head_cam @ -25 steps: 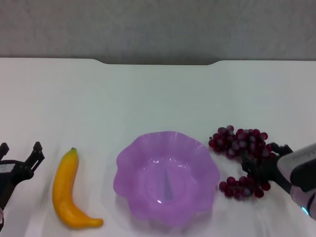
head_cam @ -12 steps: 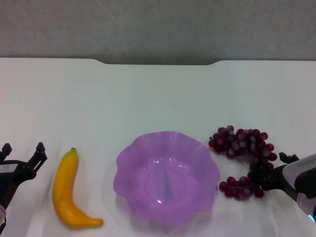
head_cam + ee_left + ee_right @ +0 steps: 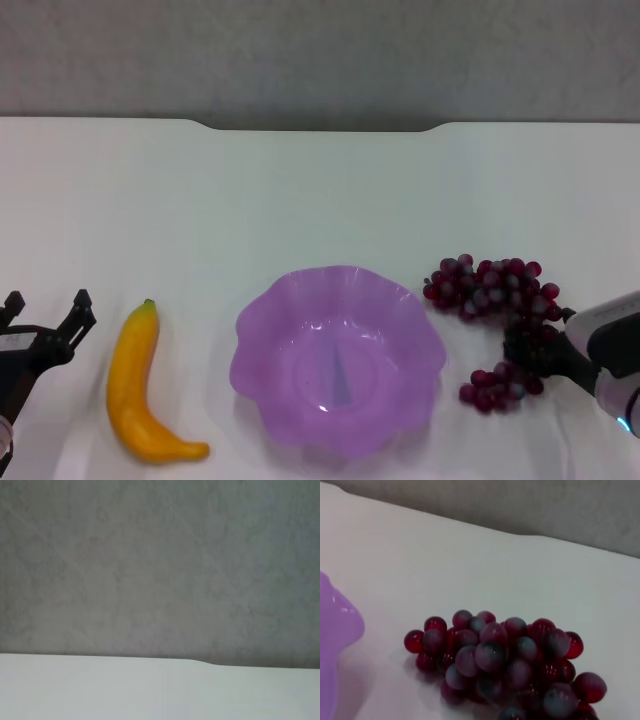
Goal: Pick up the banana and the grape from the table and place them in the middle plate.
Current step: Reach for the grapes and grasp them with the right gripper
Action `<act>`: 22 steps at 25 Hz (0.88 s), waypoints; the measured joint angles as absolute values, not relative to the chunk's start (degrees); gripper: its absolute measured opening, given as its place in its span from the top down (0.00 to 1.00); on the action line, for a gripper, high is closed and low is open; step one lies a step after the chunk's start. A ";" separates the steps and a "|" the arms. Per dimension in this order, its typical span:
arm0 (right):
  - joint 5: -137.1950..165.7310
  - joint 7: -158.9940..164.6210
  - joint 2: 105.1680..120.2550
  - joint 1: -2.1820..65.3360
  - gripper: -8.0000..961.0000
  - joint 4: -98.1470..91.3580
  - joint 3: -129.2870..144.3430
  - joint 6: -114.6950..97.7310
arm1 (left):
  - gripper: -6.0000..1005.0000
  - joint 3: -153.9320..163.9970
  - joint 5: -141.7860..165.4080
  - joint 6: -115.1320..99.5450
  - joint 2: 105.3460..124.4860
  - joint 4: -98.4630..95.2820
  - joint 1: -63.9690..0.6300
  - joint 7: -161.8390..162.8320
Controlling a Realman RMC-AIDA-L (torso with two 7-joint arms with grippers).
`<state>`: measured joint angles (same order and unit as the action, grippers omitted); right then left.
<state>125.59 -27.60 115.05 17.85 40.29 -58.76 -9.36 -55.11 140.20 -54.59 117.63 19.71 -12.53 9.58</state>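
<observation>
The yellow banana (image 3: 140, 385) lies on the white table (image 3: 320, 200), left of the purple scalloped middle plate (image 3: 262, 318), which holds nothing. My left gripper (image 3: 46, 305) hovers open just left of the banana, apart from it. The dark red grape (image 3: 490, 285) lies right of the plate. My right gripper (image 3: 533, 352) is open at the bunch's middle, between its upper cluster and a small lower cluster. The right wrist view shows the grape (image 3: 505, 665) close up, with the plate's edge (image 3: 335, 630) beside it. The left wrist view shows only table and wall.
The table's far edge has a shallow notch (image 3: 320, 127) with a grey wall behind it. Bare white tabletop stretches beyond the plate and both fruits.
My right gripper drew back toward the table's near right and lowered at the grape. The bunch, mostly its lower cluster, shifted slightly right. The left gripper barely moved.
</observation>
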 joint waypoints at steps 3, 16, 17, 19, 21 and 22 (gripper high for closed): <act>125.59 -27.42 115.11 18.73 0.07 39.70 -58.74 -9.03 | 0.11 -55.11 140.20 -54.57 117.65 19.77 -12.55 9.58; 125.59 -26.92 115.15 19.93 0.14 39.39 -58.62 -7.47 | 0.11 -55.11 140.03 -54.58 117.69 19.85 -12.66 9.58; 125.60 -26.92 115.15 19.93 0.15 39.37 -58.62 -7.20 | 0.11 -55.11 140.01 -54.58 117.69 19.86 -12.66 9.58; 125.73 -27.04 115.14 19.94 0.18 39.32 -58.62 -6.96 | 0.11 -55.10 140.01 -54.58 117.68 19.87 -12.66 9.58; 125.80 -27.12 115.14 19.81 0.22 39.44 -58.62 -7.02 | 0.11 -55.11 140.01 -54.58 117.67 19.87 -12.66 9.58; 125.80 -27.14 115.14 19.67 0.24 39.58 -58.62 -7.11 | 0.11 -55.11 140.01 -54.58 117.68 19.87 -12.66 9.58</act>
<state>125.80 -27.14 115.14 19.67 39.58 -58.62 -7.11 -55.11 140.01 -54.58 117.68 19.87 -12.66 9.58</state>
